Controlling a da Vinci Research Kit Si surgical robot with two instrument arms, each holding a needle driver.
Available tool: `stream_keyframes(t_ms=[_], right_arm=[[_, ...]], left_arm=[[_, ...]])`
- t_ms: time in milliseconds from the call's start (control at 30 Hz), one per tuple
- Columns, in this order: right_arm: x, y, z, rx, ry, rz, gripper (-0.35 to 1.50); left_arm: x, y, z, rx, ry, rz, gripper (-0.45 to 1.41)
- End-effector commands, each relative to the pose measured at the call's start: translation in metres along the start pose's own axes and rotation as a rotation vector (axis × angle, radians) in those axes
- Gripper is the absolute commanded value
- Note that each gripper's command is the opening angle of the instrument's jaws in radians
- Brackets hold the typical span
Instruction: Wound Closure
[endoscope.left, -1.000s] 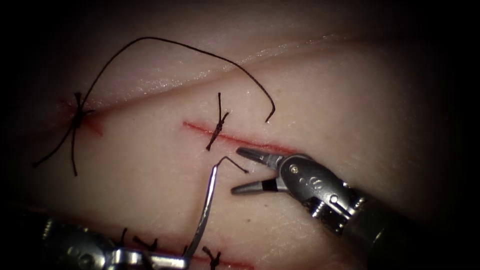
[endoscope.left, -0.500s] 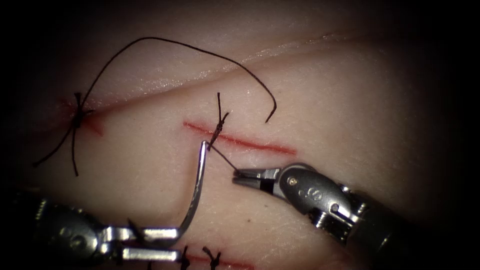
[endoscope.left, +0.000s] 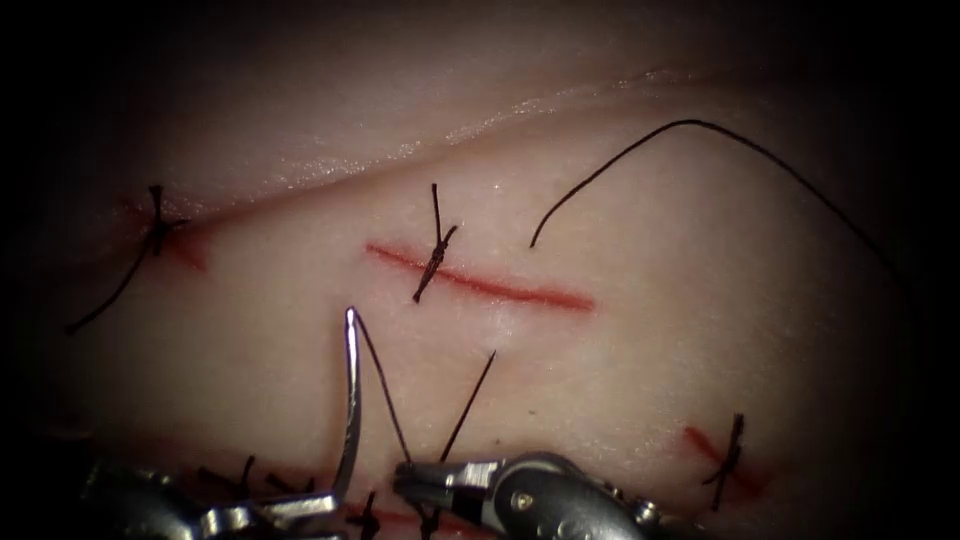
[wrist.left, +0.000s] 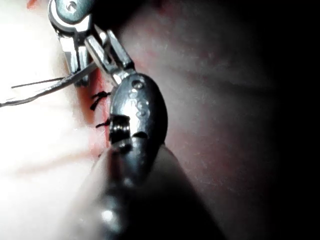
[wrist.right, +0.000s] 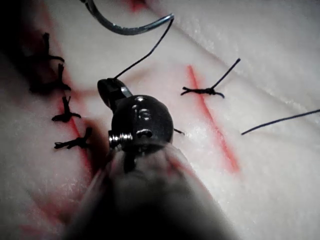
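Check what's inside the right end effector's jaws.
The right end effector is shut on the thin black thread, which runs up to the swaged end of the curved steel needle. How far the thread reaches between the jaws is covered.

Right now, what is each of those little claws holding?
Left tool: shut on the needle, near its lower end; needle out of the tissue.
Right tool: shut on the thread.

The right gripper (wrist.right: 111, 90) is closed on the thread (wrist.right: 145, 57), which runs from its jaws to the swaged end of the needle (wrist.right: 125, 29) just beyond. Knotted stitches (wrist.right: 65, 116) lie on the tissue (wrist.right: 280, 190) beside the gripper; the red cut (wrist.right: 212, 120) with one knot lies on the other side.
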Motion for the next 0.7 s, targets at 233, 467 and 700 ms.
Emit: stream_keyframes(t_ms=[233, 467, 700], right_arm=[[0.001, 0.0018, 0.0003, -0.063, 0.018, 0.011, 1.2], [0.0008, 0.0047, -0.0029, -0.196, 0.005, -0.063, 1.49], [-0.0027, 0.0071, -0.0023, -0.211, -0.144, -0.209, 1.3]], left_arm=[[0.0008, 0.0003, -0.004, 0.059, 0.02, -0.02, -0.45], [0.0002, -0.002, -0.0076, 0.156, -0.028, -0.027, -0.45], [0.0001, -0.0022, -0.0083, 0.176, -0.031, -0.025, -0.45]])
